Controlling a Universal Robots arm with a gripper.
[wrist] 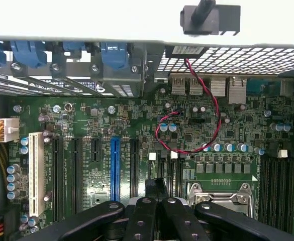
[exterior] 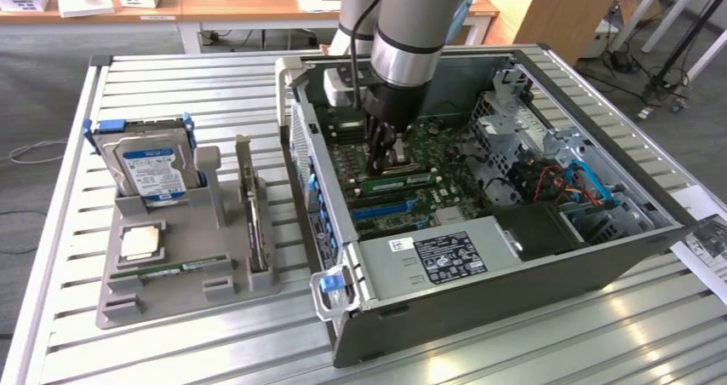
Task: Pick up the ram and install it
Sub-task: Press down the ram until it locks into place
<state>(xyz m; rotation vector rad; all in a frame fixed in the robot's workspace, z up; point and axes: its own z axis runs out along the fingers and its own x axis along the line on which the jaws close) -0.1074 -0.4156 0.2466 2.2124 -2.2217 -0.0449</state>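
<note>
Nearest, on the grey tray (exterior: 182,295), a thin green stick of ram (exterior: 170,272) lies flat in its slot, just in front of the square silver chip (exterior: 140,243). Farther back, inside the open computer case (exterior: 500,313), the gripper (exterior: 392,159) hangs over the motherboard (wrist: 136,125), and whether its jaws are holding anything can't be told.

Computer case (exterior: 500,232) on table (exterior: 227,334) — parts holder (exterior: 182,274) exterior view's left

The gripper's (exterior: 392,159) fingertips were visible below its own body and the arm (exterior: 415,27) in the exterior view. The wrist view's edge cut off the finger linkages (wrist: 157,221). Whether they clamped anything could not be told. The tray's (exterior: 187,291) slim green stick (exterior: 170,272) was a ram module.
</note>
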